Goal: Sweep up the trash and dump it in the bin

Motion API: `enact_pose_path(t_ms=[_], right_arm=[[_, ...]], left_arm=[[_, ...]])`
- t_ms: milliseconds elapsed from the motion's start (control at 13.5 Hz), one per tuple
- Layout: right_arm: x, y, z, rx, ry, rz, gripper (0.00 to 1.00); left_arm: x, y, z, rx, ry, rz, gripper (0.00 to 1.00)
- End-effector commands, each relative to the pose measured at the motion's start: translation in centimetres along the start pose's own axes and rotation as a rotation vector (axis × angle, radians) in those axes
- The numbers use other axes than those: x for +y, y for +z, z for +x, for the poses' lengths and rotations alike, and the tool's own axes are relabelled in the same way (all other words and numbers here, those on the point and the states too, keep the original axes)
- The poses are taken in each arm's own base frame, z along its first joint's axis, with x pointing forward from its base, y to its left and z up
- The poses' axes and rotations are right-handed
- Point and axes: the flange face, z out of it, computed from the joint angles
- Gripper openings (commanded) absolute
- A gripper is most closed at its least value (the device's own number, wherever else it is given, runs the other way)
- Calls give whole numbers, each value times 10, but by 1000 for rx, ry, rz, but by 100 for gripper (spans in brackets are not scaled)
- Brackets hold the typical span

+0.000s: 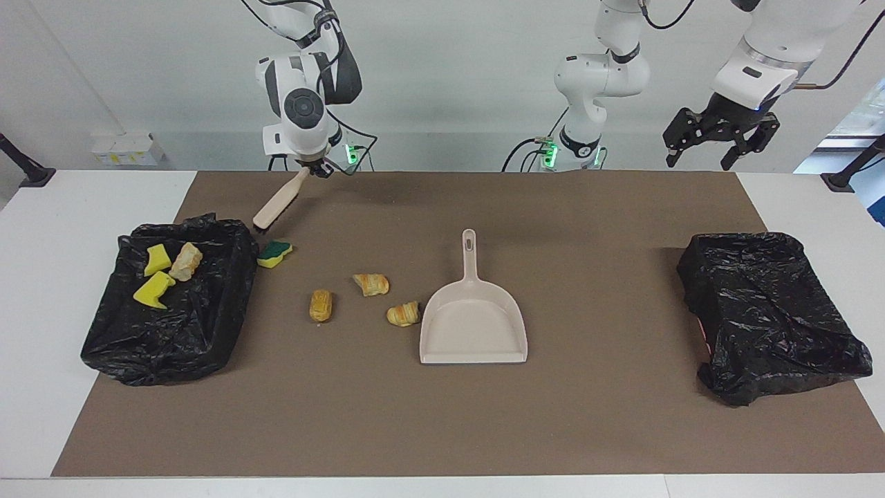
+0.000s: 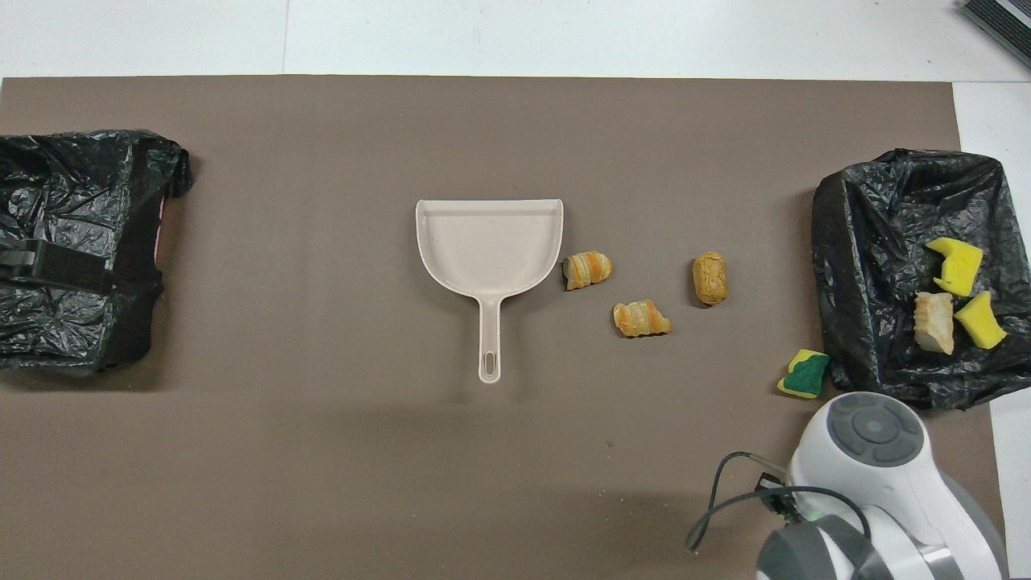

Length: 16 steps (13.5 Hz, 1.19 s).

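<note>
Brush over the stray sponge, dustpan waiting mid-frame

In the facing view the right gripper (image 1: 312,168), upper left, has its jaws pinching the brush (image 1: 276,202) handle; the brush slants down toward the green-topped sponge (image 1: 274,253) beside the bin bag (image 1: 207,332). The left gripper (image 1: 719,142), upper right, hangs with jaws spread, waiting. Three bread lumps (image 1: 371,283) lie left of centre, one just beside the dustpan (image 1: 473,325), whose long axis runs up the frame, handle uppermost. Best, I judge, to drag each piece low and slowly toward the pan's mouth. Three scraps (image 1: 157,259) already sit on the bag.
</note>
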Motion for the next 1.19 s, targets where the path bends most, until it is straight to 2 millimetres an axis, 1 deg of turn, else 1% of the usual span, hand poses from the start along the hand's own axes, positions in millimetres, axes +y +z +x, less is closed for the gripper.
enact_pose_path(t_ms=[0, 148, 222, 371, 445, 519, 667, 741, 816, 890, 964, 1038, 1112], right_arm=[[12, 3, 7, 4, -45, 51, 0], [2, 2, 1, -34, -80, 112, 0], [-2, -1, 0, -31, -117, 146, 0], [-18, -4, -6, -36, -197, 188, 0], [-31, -9, -10, -5, -225, 200, 0], [-45, -19, -11, 25, -256, 207, 0], [-68, -45, -4, 46, -294, 203, 0], [-81, -56, -5, 58, -314, 197, 0], [-88, -67, -11, 53, -324, 178, 0], [-91, -78, -11, 54, -333, 160, 0], [-88, -88, -10, 56, -334, 145, 0], [-81, -96, -6, 64, -336, 116, 0], [-74, -95, -1, 77, -331, 70, 0]], left_arm=[[11, -3, -3, 9, 18, -8, 100], [22, -1, -1, 24, 6, -10, 100], [31, 7, 1, 25, -8, -12, 100], [65, 25, 8, 56, -29, -15, 100], [89, 35, 9, 67, -33, -19, 100], [107, 49, 12, 68, -44, -22, 100], [140, 74, 15, 93, -40, -32, 100], [155, 87, 15, 104, -21, -40, 100], [166, 95, 14, 109, -4, -48, 100], [171, 100, 14, 102, -1, -58, 100], [181, 105, 10, 89, 11, -77, 100], [188, 114, 8, 74, 21, -81, 100], [200, 127, 7, 67, 36, -80, 100]])
